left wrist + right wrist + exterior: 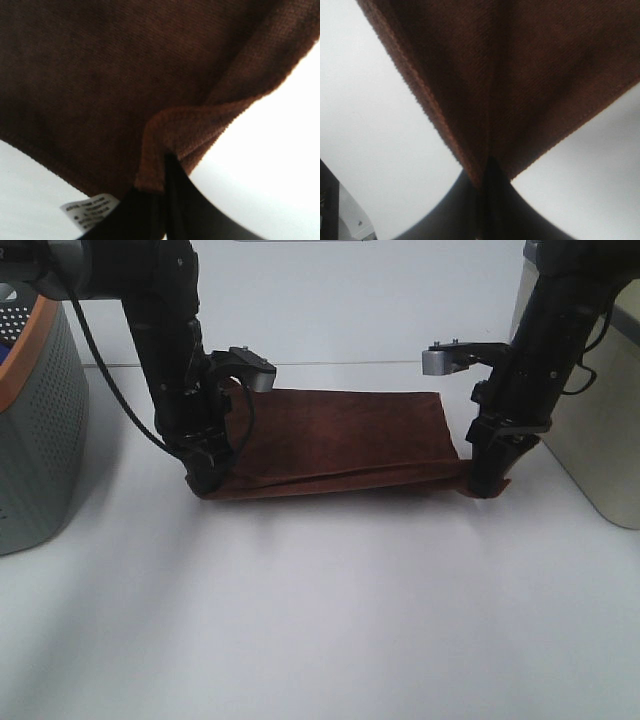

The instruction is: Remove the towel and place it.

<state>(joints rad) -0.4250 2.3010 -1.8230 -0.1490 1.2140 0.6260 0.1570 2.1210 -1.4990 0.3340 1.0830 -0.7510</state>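
Observation:
The dark reddish-brown towel [345, 440] lies spread across the white table [320, 620], its near edge slightly lifted and folded. At its near left corner my left gripper [207, 478] is shut on the cloth; up close, the towel [125, 75] fills the left wrist view, its corner pinched between the black fingers [190, 205], with a small white tag [90, 210] beside them. My right gripper [485, 483] is shut on the near right corner. There the towel [520, 75] runs down into the closed black fingers [450, 210].
A grey perforated basket with an orange rim [35, 420] stands at the left edge. A pale grey container [600, 430] stands at the right edge behind the right arm. Bare white table stretches in front of the towel.

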